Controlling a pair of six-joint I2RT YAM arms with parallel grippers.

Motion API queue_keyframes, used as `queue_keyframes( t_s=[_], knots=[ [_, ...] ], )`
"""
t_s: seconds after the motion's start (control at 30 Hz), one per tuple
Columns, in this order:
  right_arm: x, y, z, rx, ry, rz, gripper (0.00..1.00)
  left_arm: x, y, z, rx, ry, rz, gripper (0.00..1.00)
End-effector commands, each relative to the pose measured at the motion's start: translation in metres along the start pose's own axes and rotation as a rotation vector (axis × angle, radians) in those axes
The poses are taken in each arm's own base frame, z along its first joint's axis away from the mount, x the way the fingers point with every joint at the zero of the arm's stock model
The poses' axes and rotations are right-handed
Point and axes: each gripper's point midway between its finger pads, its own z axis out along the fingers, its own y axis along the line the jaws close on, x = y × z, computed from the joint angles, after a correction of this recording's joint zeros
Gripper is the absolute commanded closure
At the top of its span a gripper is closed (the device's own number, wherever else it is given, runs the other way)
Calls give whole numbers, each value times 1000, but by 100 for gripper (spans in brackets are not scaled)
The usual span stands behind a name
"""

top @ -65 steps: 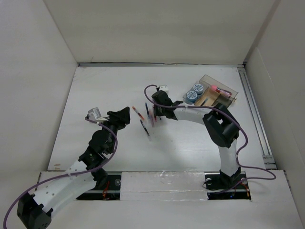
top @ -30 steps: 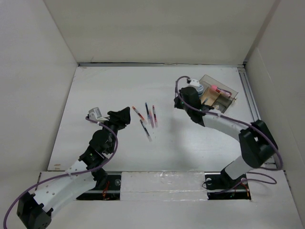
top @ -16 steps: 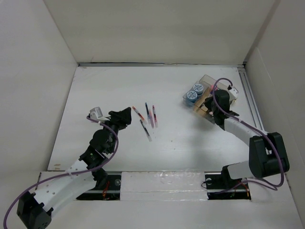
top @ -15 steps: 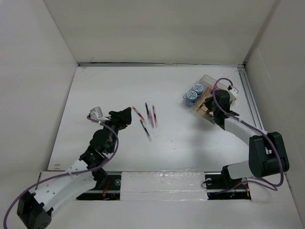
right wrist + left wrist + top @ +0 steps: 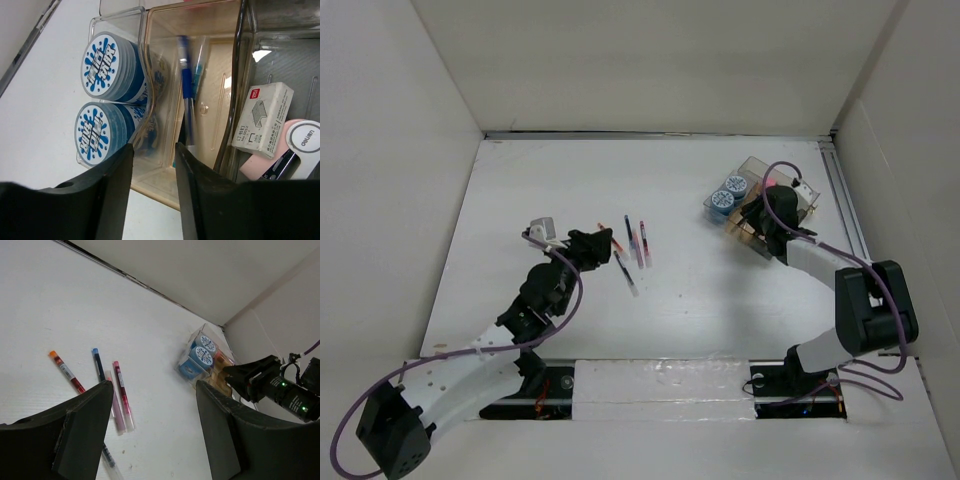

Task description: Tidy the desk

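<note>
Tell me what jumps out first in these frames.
The clear tray at the far right of the desk: it holds two blue-and-white tubs, a blue pen and a staple box, with the open right gripper right above it. Next, the loose pens mid-desk, just ahead of the open left gripper.

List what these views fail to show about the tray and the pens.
- Top external: the right tool covers the middle compartments of the clear tray.
- Right wrist: the pink-and-white item is cut off by the frame edge and the tool's finger.
- Left wrist: the left tool hides parts of the pens.
- Top external: print on the pens is too small to read.
</note>
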Motion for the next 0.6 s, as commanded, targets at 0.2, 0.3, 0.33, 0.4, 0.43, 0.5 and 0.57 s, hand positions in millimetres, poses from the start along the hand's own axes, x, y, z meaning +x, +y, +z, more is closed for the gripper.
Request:
queue_keyframes(
  t_s=[0.2, 0.3, 0.33, 0.4, 0.43, 0.5, 0.57],
  knots=[
    [-27, 57, -23, -147, -93, -38, 70, -37, -13, -1, 10, -114, -64, 37],
    [26, 113, -42, -345, 17, -187, 93, -41, -3, -6, -24, -146, -84, 38],
    [44, 122, -45, -369, 53, -242, 94, -42, -2, -7, -32, -150, -92, 38],
    [101, 144, -50, -402, 159, -350, 92, -46, 0, -10, -37, -168, -105, 38],
    [119, 148, -49, -401, 182, -398, 90, -48, 0, -11, -35, -177, -111, 38],
    [160, 158, -47, -381, 241, -483, 78, -50, 3, -13, -44, -187, -115, 38],
    [182, 159, -45, -365, 281, -558, 68, -51, 1, -13, -37, -183, -114, 38]
  ],
)
